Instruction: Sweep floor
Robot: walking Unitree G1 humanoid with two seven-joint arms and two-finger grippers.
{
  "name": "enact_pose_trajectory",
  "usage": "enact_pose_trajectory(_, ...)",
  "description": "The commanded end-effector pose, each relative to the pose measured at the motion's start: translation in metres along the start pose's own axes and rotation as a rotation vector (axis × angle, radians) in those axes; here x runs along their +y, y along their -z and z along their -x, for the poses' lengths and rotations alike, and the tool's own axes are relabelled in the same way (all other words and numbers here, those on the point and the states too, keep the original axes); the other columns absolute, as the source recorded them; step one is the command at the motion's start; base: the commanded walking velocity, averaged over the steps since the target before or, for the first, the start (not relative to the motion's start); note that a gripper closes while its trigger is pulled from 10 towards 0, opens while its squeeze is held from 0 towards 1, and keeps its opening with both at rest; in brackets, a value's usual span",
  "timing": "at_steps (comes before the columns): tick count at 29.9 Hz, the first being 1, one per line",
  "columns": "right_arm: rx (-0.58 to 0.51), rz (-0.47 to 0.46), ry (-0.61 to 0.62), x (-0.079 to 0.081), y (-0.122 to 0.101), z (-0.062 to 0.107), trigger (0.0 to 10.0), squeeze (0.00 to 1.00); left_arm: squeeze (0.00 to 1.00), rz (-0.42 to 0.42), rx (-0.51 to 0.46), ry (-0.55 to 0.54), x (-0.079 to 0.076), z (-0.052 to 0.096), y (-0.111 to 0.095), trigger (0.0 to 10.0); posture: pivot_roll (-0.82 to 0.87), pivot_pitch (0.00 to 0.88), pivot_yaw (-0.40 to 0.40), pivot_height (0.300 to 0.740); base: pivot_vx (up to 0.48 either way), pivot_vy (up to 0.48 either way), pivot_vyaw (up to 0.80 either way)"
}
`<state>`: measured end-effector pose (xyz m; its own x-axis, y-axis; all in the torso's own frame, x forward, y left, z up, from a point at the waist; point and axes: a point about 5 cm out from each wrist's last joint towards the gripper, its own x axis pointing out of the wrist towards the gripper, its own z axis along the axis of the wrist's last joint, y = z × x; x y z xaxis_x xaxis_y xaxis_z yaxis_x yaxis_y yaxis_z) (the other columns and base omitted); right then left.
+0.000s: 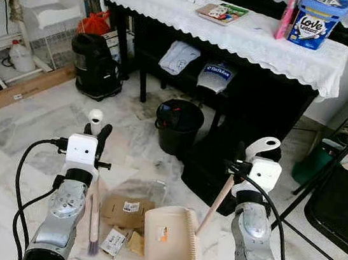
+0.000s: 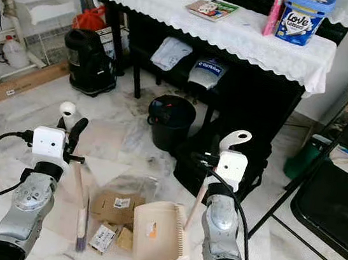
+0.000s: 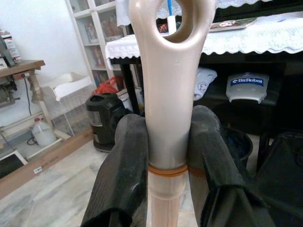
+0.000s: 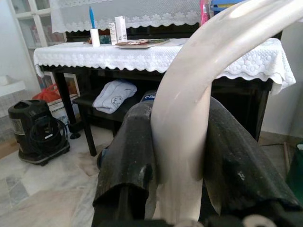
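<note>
While both tools are gripped and the litter lies between them, the step in hand reads as gathering scraps into the pan.

Left gripper: clenched on the brush handle, bristles down at the floor just left of the litter.
Right gripper: clamped on the dustpan handle; dustpan rests on the marble floor, its mouth facing the scraps.
Litter: flattened brown cardboard piece with a white label, a small printed carton, a tan scrap touching the pan's edge.

Next move, as judged: draw the brush rightward across the scraps toward the pan while the pan holds flat.

Legible writing: "Love" on the blue tub on the lace-covered table; "BitRobot" on the pale item below. Carton and label print too small to read.
</note>
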<state>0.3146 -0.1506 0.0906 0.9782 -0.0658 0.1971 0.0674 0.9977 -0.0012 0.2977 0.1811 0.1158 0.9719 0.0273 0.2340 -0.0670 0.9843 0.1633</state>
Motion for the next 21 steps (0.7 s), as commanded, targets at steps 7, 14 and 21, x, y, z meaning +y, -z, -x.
enact_pose_trajectory(7,-0.065,-0.004,0.004,-0.0004,-0.0116,-0.0047,10.0,0.00,0.00,0.010,-0.037,-0.019,0.0023,-0.0043,-0.0076,10.0,-0.01,0.074,-0.003,0.740,0.000,0.145,0.00)
enact_pose_trajectory(14,-0.046,-0.022,0.013,-0.0005,-0.0098,-0.0045,10.0,0.00,0.00,0.014,-0.037,-0.018,0.0019,-0.0042,-0.0076,10.0,-0.01,0.076,-0.003,0.740,0.000,0.296,0.00)
enact_pose_trajectory(21,-0.058,-0.009,0.009,-0.0007,-0.0115,-0.0056,10.0,0.00,0.00,0.018,-0.037,-0.015,0.0014,-0.0040,-0.0077,10.0,-0.01,0.076,-0.003,0.740,0.000,0.301,-0.44)
